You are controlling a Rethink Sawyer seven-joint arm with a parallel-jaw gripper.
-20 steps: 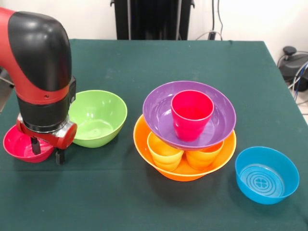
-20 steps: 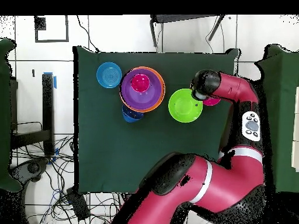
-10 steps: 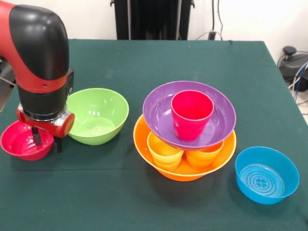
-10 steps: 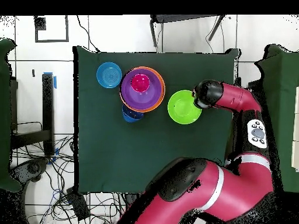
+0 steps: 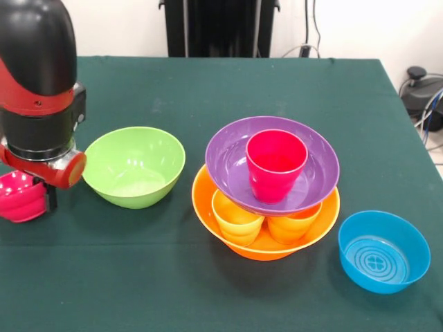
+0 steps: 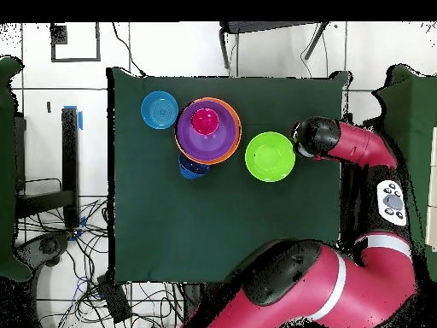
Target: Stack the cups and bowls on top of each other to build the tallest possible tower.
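At the left edge of the front view the gripper (image 5: 43,197) hangs low over the green surface (image 5: 228,83), with a small red bowl (image 5: 21,197) tilted against its underside; the arm's body hides most of the fingers, so whether they are pinching the bowl's rim cannot be told. Just to the right sits the lime green bowl (image 5: 134,166), upright and empty. Further right stands the tower (image 5: 270,187): the big orange bowl (image 5: 208,207) at the base holds a yellow cup (image 5: 235,218) and an orange cup (image 5: 291,225) side by side, the purple bowl (image 5: 228,162) rests on them, and a red cup (image 5: 275,164) stands upright inside it. The light blue bowl (image 5: 384,250) with a ringed base sits alone near the right front. In the overhead view a dark blue bowl (image 6: 191,168) peeks out beside the tower.
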